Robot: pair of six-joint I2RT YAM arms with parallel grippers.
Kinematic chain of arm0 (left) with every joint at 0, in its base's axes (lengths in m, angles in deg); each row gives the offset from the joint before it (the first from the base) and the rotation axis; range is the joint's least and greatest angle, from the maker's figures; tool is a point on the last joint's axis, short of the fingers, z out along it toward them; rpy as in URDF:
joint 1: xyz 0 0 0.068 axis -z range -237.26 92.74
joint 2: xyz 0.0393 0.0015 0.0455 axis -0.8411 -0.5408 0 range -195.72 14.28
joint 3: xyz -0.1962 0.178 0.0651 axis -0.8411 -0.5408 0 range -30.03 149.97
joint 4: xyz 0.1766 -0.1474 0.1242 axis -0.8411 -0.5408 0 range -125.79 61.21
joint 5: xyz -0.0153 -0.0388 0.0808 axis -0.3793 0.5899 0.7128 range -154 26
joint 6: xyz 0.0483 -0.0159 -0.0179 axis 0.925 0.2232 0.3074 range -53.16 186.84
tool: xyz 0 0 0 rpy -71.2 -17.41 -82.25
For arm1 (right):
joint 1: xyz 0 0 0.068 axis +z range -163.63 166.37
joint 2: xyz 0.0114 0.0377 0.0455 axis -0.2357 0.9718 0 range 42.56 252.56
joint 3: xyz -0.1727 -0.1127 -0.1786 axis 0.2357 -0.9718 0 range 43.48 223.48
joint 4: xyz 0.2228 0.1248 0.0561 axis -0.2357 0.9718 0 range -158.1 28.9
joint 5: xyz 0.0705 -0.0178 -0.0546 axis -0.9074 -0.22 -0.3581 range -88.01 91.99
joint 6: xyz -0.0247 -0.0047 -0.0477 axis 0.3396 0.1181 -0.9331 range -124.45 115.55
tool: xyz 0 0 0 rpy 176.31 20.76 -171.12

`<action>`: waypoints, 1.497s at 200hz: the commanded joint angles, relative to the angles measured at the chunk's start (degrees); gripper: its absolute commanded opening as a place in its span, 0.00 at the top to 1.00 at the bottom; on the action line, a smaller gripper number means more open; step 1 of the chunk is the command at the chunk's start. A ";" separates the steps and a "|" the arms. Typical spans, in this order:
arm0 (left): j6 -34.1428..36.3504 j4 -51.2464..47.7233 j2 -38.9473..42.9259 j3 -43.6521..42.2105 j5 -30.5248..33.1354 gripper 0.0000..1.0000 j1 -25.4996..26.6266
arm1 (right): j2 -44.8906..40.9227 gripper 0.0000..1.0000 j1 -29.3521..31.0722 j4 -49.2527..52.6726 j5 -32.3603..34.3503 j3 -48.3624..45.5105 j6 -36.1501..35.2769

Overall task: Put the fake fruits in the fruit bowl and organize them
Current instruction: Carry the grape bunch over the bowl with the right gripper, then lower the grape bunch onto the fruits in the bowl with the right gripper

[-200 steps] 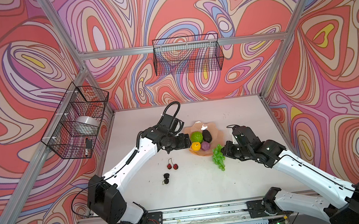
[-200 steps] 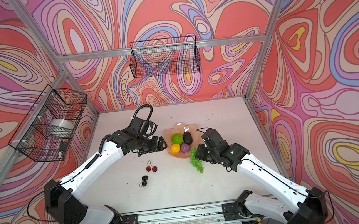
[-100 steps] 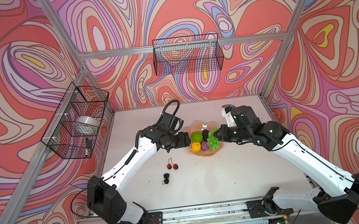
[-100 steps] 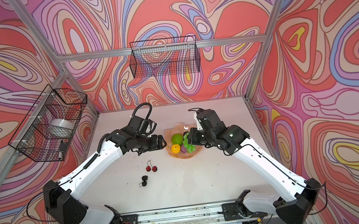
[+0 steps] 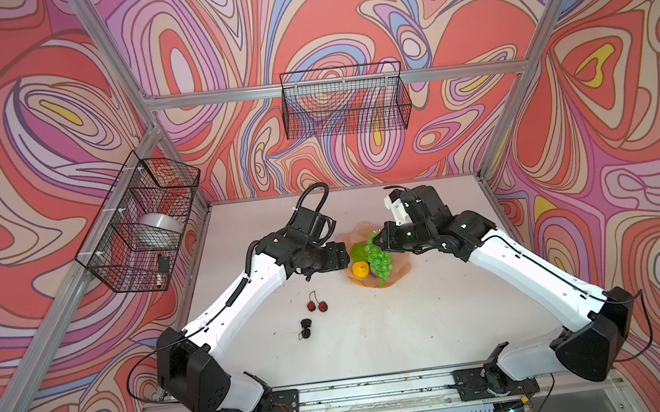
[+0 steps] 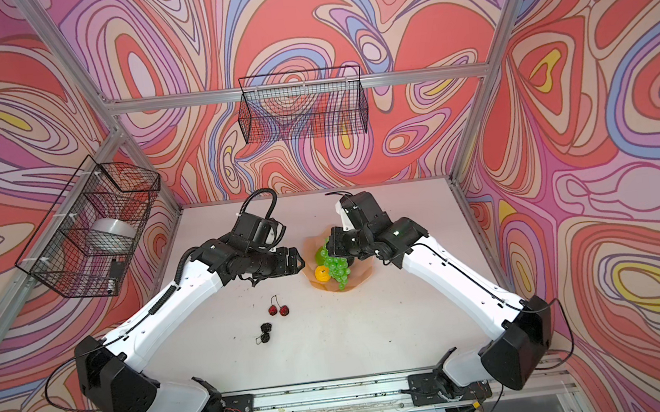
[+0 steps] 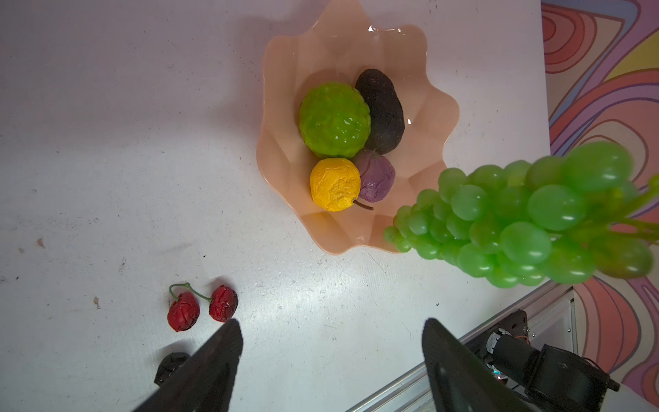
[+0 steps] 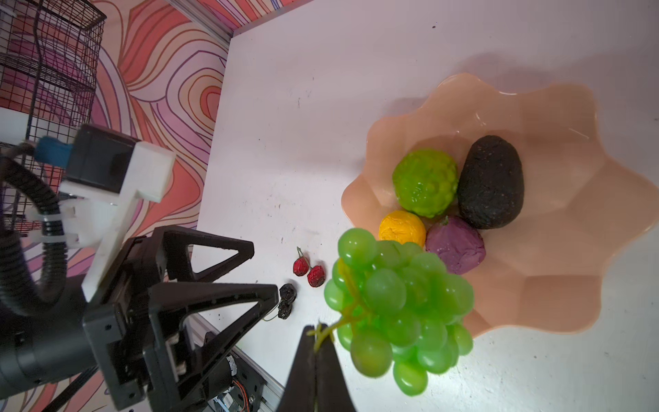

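The peach-pink fruit bowl (image 5: 401, 271) (image 7: 274, 107) holds a bumpy lime-green ball (image 7: 333, 119), a dark avocado (image 7: 383, 108), a yellow fruit (image 7: 335, 183) and a purple ball (image 7: 374, 174). My right gripper (image 8: 318, 331) (image 5: 382, 240) is shut on the stem of the green grape bunch (image 8: 399, 303) (image 5: 380, 258), which hangs above the bowl's near side. My left gripper (image 7: 331, 328) (image 5: 344, 255) is open and empty, just left of the bowl. The red cherry pair (image 5: 317, 305) (image 7: 203, 306) and the black berries (image 5: 305, 328) (image 8: 287, 299) lie on the table in front of it.
A wire basket (image 5: 138, 231) on the left wall holds a silver bowl (image 5: 159, 225). Another wire basket (image 5: 345, 105) hangs on the back wall. The arms' base rail (image 5: 380, 385) runs along the white table's front edge.
My right gripper has lifted the grape bunch from the table in front of the bowl and carried it over the bowl. The left arm has hardly moved.
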 commanded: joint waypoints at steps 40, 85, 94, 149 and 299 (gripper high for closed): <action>-0.51 -1.79 1.72 -0.42 0.91 0.18 -0.34 | 0.06 1.00 -1.04 -5.87 -2.19 -2.87 0.80; -0.84 -1.33 2.16 -1.14 0.83 0.17 -0.34 | 0.05 1.00 -2.34 -7.59 -4.30 -5.56 1.60; -0.87 -1.24 2.25 -1.29 0.81 0.17 -0.34 | -0.17 1.00 -2.67 -7.73 -4.65 -6.14 1.59; -1.03 -0.89 2.16 -1.50 0.64 0.18 -0.34 | -0.59 1.00 -5.49 -8.22 -7.08 -9.37 0.47; -1.21 -0.78 0.20 -1.08 -0.05 0.18 -0.34 | 1.78 1.00 -10.69 -5.68 -2.84 -9.19 -7.88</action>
